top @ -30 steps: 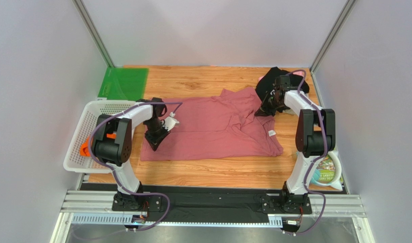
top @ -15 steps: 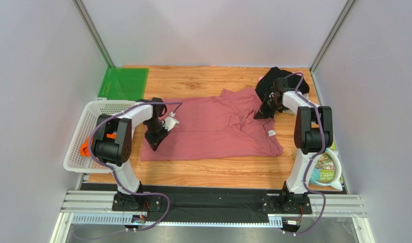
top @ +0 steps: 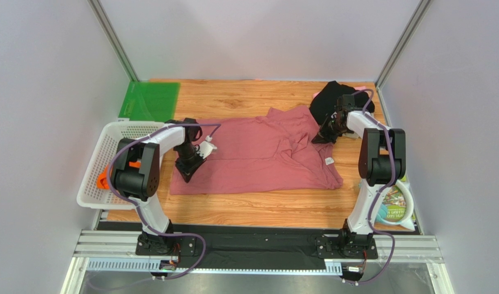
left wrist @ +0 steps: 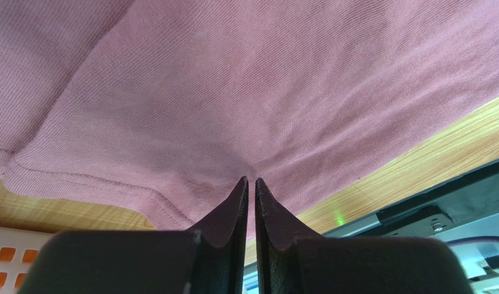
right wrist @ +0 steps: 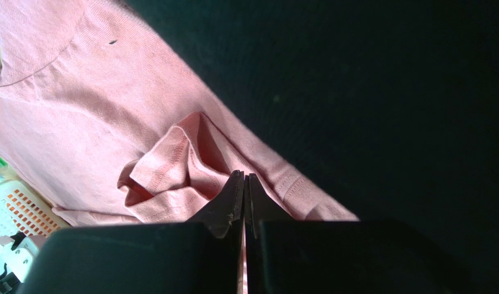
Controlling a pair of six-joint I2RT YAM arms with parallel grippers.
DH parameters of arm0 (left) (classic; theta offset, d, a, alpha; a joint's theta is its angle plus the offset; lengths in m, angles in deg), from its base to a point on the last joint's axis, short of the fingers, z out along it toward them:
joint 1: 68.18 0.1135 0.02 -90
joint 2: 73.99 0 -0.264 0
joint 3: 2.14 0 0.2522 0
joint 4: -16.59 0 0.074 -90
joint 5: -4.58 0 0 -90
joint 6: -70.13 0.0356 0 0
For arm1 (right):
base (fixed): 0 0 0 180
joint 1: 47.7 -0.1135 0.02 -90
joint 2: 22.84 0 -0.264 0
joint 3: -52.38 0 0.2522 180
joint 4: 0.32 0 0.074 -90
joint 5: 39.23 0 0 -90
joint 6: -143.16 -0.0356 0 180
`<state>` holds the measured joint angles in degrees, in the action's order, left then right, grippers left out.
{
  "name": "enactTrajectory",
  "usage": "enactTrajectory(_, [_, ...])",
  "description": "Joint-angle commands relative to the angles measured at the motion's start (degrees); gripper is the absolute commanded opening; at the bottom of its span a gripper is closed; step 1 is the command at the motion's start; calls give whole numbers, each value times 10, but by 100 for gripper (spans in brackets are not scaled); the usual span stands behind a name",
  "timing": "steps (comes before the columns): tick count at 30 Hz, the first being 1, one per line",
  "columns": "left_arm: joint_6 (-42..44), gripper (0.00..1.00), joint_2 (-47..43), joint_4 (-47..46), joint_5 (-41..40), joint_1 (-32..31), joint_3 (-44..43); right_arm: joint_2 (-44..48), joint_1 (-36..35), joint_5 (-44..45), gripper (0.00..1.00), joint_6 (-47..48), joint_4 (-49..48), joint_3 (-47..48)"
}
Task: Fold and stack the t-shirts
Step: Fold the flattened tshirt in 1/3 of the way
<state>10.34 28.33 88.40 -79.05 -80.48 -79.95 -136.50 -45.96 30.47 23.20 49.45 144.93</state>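
Note:
The large dusty-rose t-shirt [top: 258, 156] lies spread on the wooden table, its white neck label [top: 328, 161] at the right. My left gripper [top: 188, 166] is shut, just over the cloth near its left hem [left wrist: 252, 179]. My right gripper [top: 325, 136] is shut just over a crumpled fold at the shirt's upper right corner [right wrist: 244, 176], against the black t-shirt [top: 333, 101], which fills the right part of the right wrist view [right wrist: 368, 92]. An orange t-shirt [top: 103, 180] lies in the basket. A sliver of pale pink [top: 360, 89] shows behind the black one.
A white mesh basket [top: 104, 144] stands at the left table edge, close to my left arm. A green mat [top: 148, 101] lies at the back left. A white bowl with a printed packet [top: 398, 205] sits at the front right. Grey walls enclose the table.
My right gripper has shifted slightly back and forth at the shirt's upper right corner, staying shut. The left arm and the shirt's shape look unchanged.

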Motion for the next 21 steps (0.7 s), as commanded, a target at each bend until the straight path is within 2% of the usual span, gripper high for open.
enactTrajectory(1, [12,14,-17,6,0,1,-5,-14,-2,-16,0,-3,-23,1])
enactTrajectory(16, [9,13,-12,3,1,1,-3,-37,-15,-23,0,-7,-23,30])
enactTrajectory(21, [8,13,-12,3,3,1,-3,-45,-44,-26,0,-9,-18,45])
